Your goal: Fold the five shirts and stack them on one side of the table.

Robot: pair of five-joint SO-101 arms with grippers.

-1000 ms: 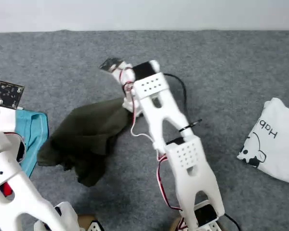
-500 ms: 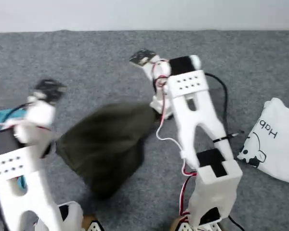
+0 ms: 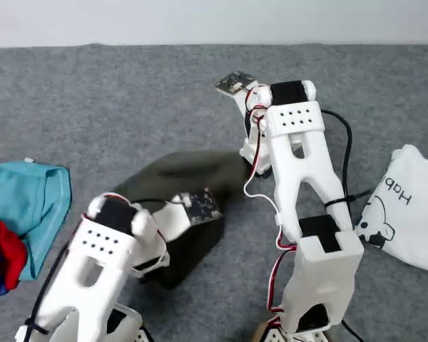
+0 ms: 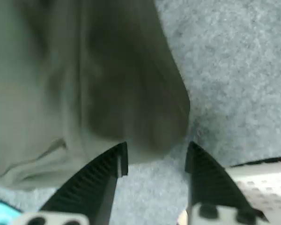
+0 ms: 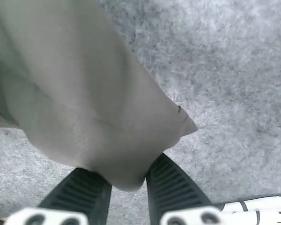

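1. Your right tool (image 5: 129, 180) stays clamped on a corner of the olive shirt (image 3: 178, 171) and has dragged it further right than a moment ago.
2. Your left tool (image 4: 157, 154), jaws apart, has swung in from the left and now hangs over that shirt's edge.
3. The olive shirt sits rumpled mid-tabletop (image 3: 85, 92).
4. The teal shirt (image 3: 28, 196) lies at the left edge, touching a red garment (image 3: 7, 249).
5. The white shirt (image 3: 406, 214) at the right edge bears dark print.
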